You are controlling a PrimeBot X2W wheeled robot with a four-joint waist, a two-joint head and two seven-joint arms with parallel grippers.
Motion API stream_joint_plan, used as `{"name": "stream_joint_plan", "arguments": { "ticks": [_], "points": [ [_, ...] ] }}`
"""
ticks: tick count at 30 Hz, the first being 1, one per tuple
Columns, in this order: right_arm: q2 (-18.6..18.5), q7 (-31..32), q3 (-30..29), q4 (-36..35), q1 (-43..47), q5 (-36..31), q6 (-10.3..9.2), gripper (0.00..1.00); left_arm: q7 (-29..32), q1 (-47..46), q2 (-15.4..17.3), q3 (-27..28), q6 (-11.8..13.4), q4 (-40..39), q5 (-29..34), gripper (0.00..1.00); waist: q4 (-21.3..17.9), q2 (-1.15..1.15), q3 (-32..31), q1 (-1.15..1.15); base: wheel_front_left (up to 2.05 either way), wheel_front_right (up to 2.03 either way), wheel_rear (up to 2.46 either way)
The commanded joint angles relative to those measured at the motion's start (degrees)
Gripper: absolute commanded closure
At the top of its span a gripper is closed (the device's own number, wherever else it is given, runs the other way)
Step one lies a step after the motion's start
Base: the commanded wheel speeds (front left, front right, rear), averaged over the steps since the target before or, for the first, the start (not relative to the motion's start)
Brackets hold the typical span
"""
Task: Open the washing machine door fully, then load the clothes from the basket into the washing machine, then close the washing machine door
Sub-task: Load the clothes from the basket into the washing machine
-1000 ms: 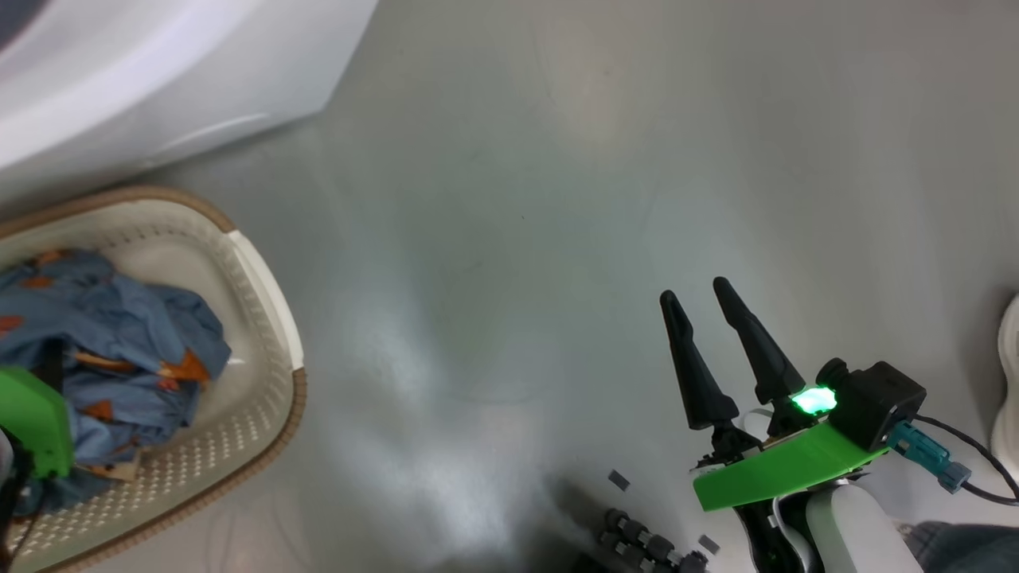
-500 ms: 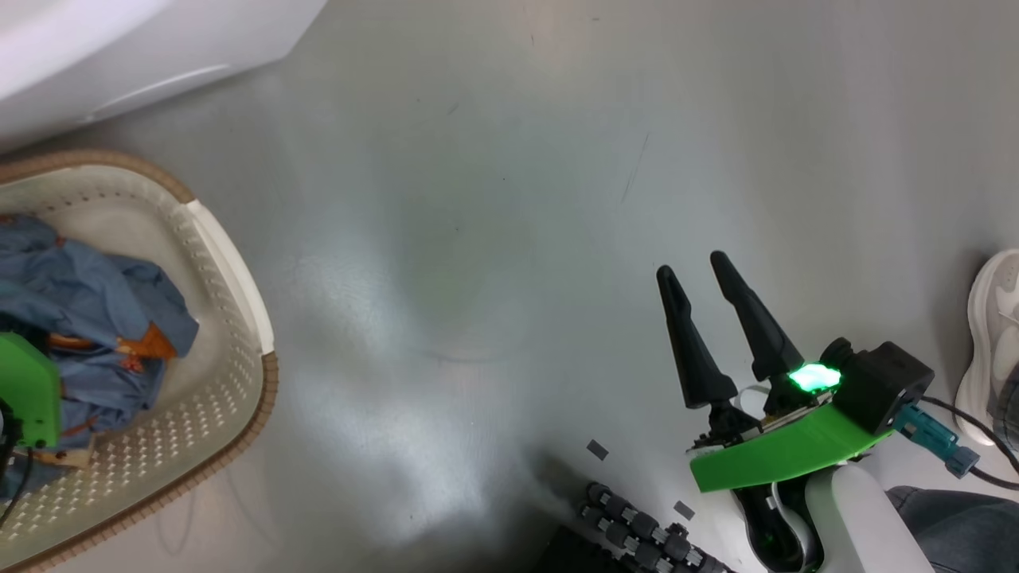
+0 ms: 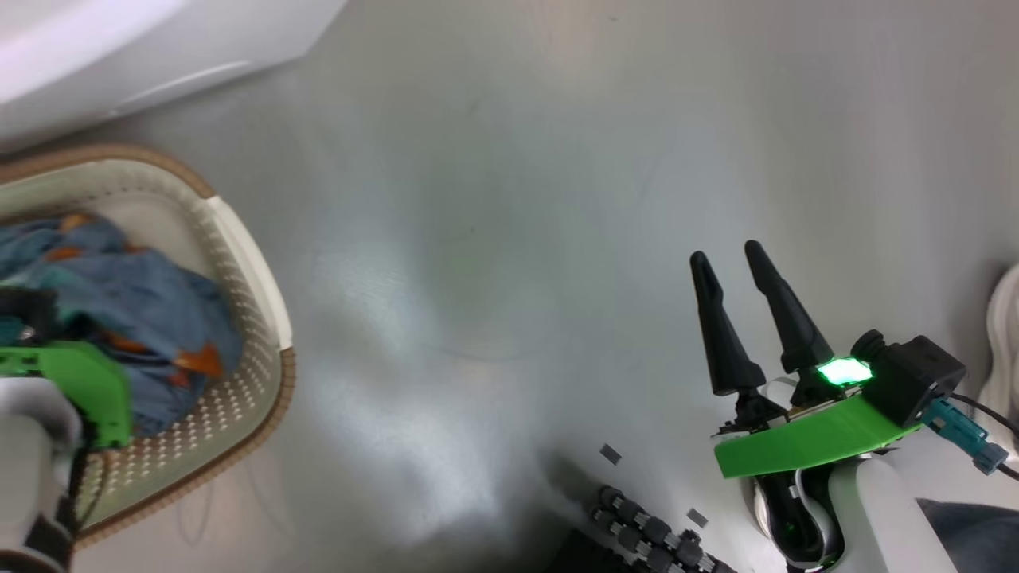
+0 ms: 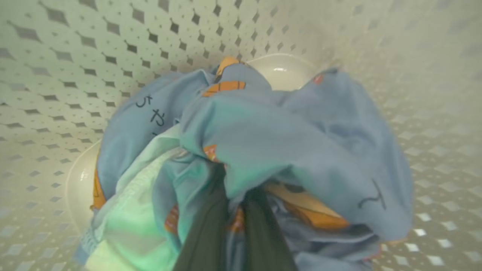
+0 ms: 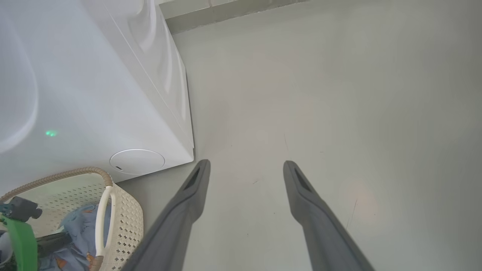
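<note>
The cream basket (image 3: 247, 263) with its brown rim stands on the floor at the left. The blue clothes (image 3: 151, 310) with orange print lie bundled inside it. In the left wrist view my left gripper (image 4: 235, 195) is shut on the clothes (image 4: 286, 143), its two dark fingers pressed together and their tips buried in the fabric. Its green wrist mount (image 3: 80, 382) hangs over the basket. My right gripper (image 3: 726, 255) stands open above bare floor, holding nothing. A white corner of the washing machine (image 3: 119, 48) shows at the top left. The washing machine door is out of view.
The right wrist view shows the right gripper (image 5: 246, 165) pointing along the floor past the washing machine (image 5: 94, 94) and the basket (image 5: 128, 222). A pale shoe (image 3: 1005, 342) is at the right edge. Dark rollers (image 3: 653, 533) of my base lie at the bottom.
My left gripper has gone from open to shut on the clothes in the basket. The head camera has shifted a little. The right gripper stays open.
</note>
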Motion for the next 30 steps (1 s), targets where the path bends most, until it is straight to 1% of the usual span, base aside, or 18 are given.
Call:
{"name": "stream_joint_plan", "arguments": {
  "ticks": [1,4,8,16,20,25,30],
  "points": [
    [-0.72,-0.68,0.23,-0.71,1.09,-0.49,0.35,0.00,-2.05,1.46,0.63,1.71,0.64,-0.25,-0.95,1.00,2.50,0.00,-2.68,0.00,0.00,0.00,0.00],
    [-0.72,-0.68,-1.20,-0.33,1.11,-1.30,0.35,0.00,-5.21,3.18,-1.35,2.87,0.96,-1.20,-2.74,1.00,4.92,0.00,-5.48,0.00,0.00,0.00,0.00],
    [-0.72,-0.68,-2.67,0.52,1.49,-2.92,0.35,0.00,-6.59,6.97,-4.10,4.91,1.21,-4.87,-5.36,1.00,8.54,0.00,-10.14,0.00,0.00,0.00,0.00],
    [-0.72,-0.68,-5.67,2.60,4.25,-6.36,0.35,0.00,-6.71,19.59,-10.26,10.32,3.93,-24.65,-7.03,1.00,15.36,0.00,-20.79,0.00,0.00,0.00,0.00],
    [-0.72,-0.68,-7.20,3.60,7.02,-7.62,0.35,0.00,-6.72,26.25,-13.16,12.11,4.50,-31.92,-6.29,1.00,18.08,0.00,-26.25,0.00,0.00,0.00,0.00],
    [-0.72,-0.68,-8.55,4.47,10.90,-9.04,0.35,0.00,-6.72,33.50,-15.55,13.39,5.07,-37.87,-5.36,1.00,20.59,0.00,-32.54,0.00,0.00,0.00,0.00],
    [-0.72,-0.68,-8.69,4.67,13.40,-10.89,0.35,0.00,-6.72,37.90,-16.56,13.40,5.12,-41.92,-4.49,1.00,21.72,0.00,-36.44,0.00,0.00,0.00,0.00]
  ]
}}
